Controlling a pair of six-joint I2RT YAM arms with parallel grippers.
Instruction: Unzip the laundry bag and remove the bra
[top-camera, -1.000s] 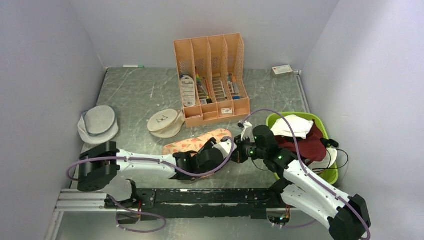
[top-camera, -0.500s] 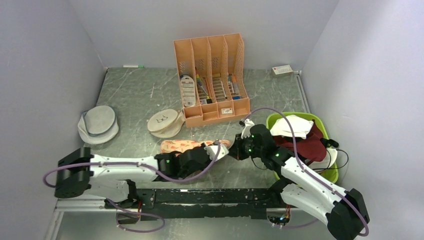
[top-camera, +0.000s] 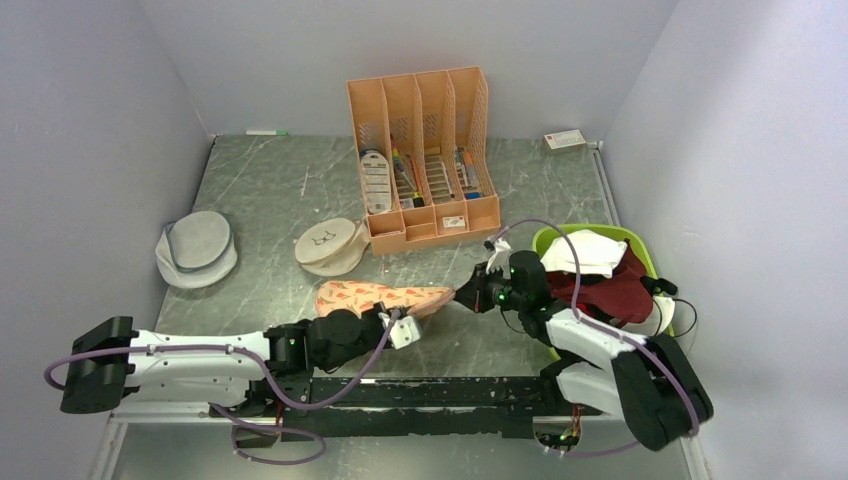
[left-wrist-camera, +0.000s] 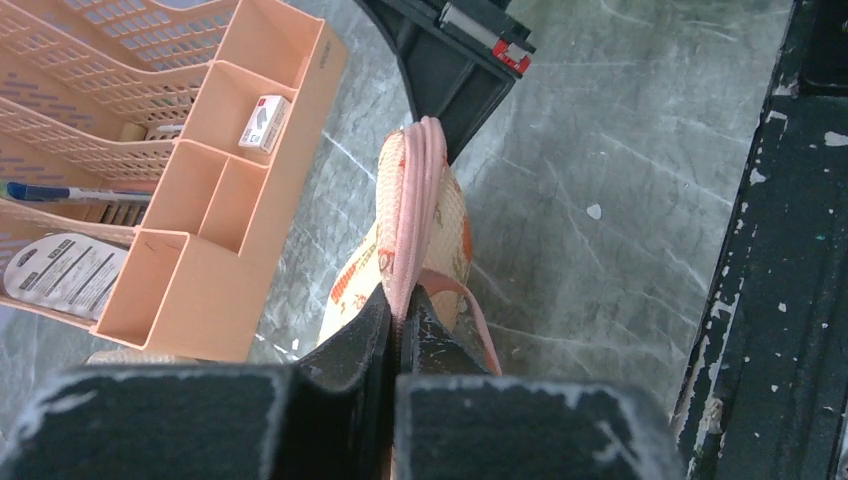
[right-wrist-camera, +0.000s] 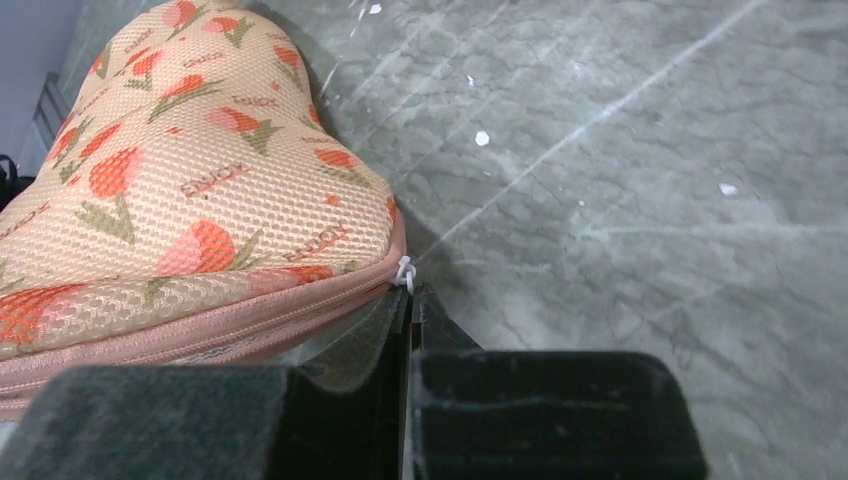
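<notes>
The laundry bag (top-camera: 375, 297) sits at the near middle of the marble table (top-camera: 260, 190), just nearer than the orange desk organiser (top-camera: 425, 150) and left of the green basket (top-camera: 592, 232) of clothes. It is strung between the two arms, tipped up so the pink zip seam (left-wrist-camera: 415, 200) is exposed. The left gripper (left-wrist-camera: 398, 305) has its fingers clamped on that seam at the bag's near side, right of its middle, most likely to anchor the fabric. The right gripper (right-wrist-camera: 410, 300) has its fingers pressed together at the bag's right tip, right at the small white zip pull (right-wrist-camera: 404, 271), and appears to pinch it. Holding the seam taut should let the slider run instead of dragging the whole bag. The zip looks closed and no bra is visible
</notes>
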